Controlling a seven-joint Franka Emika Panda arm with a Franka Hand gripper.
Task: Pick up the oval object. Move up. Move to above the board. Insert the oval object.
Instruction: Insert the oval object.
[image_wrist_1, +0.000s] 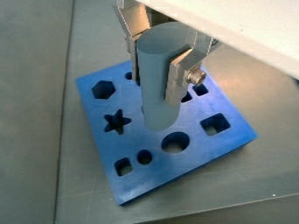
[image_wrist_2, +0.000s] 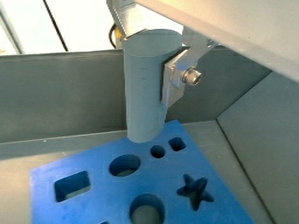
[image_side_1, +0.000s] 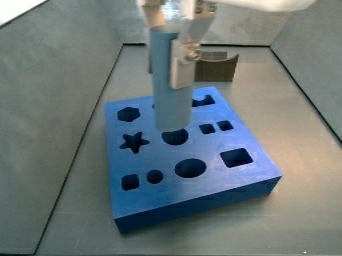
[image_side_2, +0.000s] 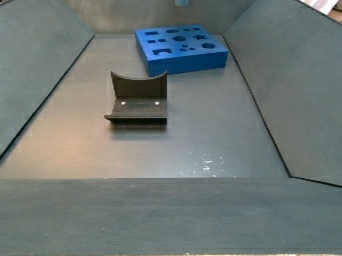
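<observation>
Pincer (image_wrist_1: 163, 66) clamped on oval object (image_wrist_1: 158, 83), silver fingers (image_wrist_2: 177, 74) flat against peg's upper part in both wrist views. Peg upright over board (image_side_1: 254, 175), lower end in clear air well above slab; no contact, not yet seated. Board lies flat on grey desk (image_side_2: 201, 130) at far end. Fixture (image_side_2: 138, 100) stands mid-desk, well apart from board.
</observation>
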